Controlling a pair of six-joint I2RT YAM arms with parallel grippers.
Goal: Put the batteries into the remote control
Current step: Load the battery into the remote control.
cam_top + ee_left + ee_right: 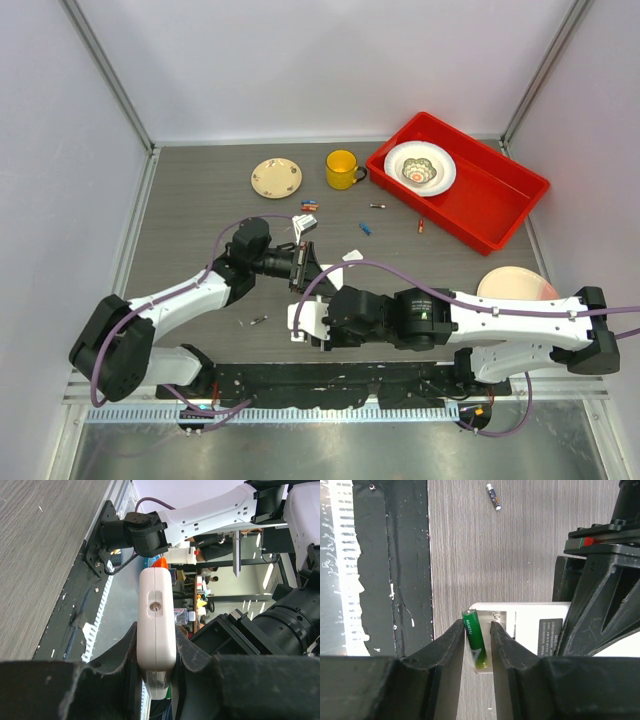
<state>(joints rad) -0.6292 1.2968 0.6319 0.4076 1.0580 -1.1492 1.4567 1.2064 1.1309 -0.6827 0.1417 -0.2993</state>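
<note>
Over the bay of the slim white plastic remote control (532,614), my right fingers (445,650) flank a green cylindrical battery (474,639) to seat it; whether they grip it, I cannot tell. My left fingers (121,654) clamp the remote steady.

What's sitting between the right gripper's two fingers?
A green battery, standing between the fingers of the right gripper, over the end of the white remote. The right wrist view shows it.

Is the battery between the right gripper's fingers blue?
No, the battery between the fingers of the right gripper is green.
</note>
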